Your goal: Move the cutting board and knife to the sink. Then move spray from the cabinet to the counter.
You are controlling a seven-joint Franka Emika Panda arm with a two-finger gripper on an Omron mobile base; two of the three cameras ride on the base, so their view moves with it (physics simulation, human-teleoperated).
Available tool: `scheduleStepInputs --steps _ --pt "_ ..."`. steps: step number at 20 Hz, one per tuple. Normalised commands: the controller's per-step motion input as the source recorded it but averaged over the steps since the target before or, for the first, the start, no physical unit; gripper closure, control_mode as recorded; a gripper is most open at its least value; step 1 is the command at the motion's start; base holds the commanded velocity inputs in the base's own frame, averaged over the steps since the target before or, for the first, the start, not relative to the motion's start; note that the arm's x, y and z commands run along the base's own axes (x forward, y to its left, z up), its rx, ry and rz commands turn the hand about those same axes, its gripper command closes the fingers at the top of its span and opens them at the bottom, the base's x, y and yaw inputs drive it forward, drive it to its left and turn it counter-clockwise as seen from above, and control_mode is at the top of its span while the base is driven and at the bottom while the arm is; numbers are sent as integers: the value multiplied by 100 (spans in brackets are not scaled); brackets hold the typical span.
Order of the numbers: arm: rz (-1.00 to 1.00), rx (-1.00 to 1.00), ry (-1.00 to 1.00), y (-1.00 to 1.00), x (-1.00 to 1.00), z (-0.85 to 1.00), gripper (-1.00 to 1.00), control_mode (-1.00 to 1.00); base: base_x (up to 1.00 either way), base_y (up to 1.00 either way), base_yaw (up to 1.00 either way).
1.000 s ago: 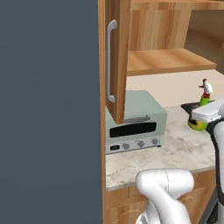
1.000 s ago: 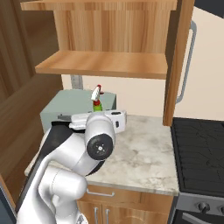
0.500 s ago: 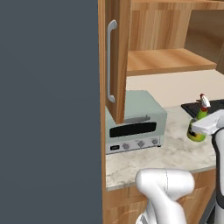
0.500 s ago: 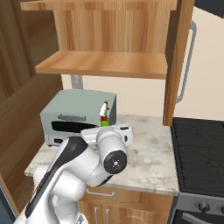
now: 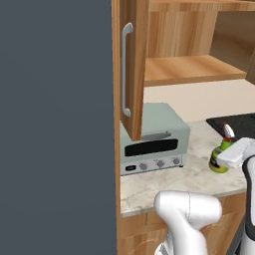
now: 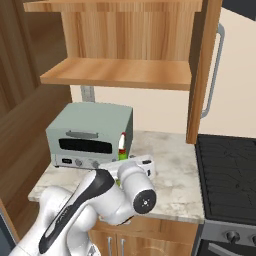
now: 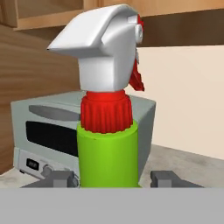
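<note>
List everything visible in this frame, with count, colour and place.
spray: one, green body, red neck, white nozzle; held upright above the counter, right of the toaster oven.
counter: one, beige-grey marbled stone.
toaster oven: one, pale green; on the counter under the cabinet.
cabinet: one, light-brown wood; above the counter, door open.
bar handles: several, silver; on the doors and drawer.
stovetop: one, black; right of the counter.
end effector: one, dark fingers either side of the spray.

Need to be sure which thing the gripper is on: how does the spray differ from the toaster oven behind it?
The spray is a narrow upright green bottle with a red neck and white trigger; the toaster oven is a wide, pale grey-green box with a dark window and knobs. The spray stands between the fingertips of the gripper; the toaster oven stands untouched. Both are over the counter.
</note>
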Motion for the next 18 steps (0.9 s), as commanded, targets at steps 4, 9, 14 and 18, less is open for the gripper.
scheduleStepInputs --steps 4,9,14,18 --pt "5 0 -1 -2 18 -46 100 -100 0 0 0" --pt "8 0 4 -4 20 -38 100 -100 0 0 0" --pt "11 0 5 -8 19 -34 100 -100 0 0 0" --pt "12 1 -2 -7 11 -38 100 -100 0 0 0"
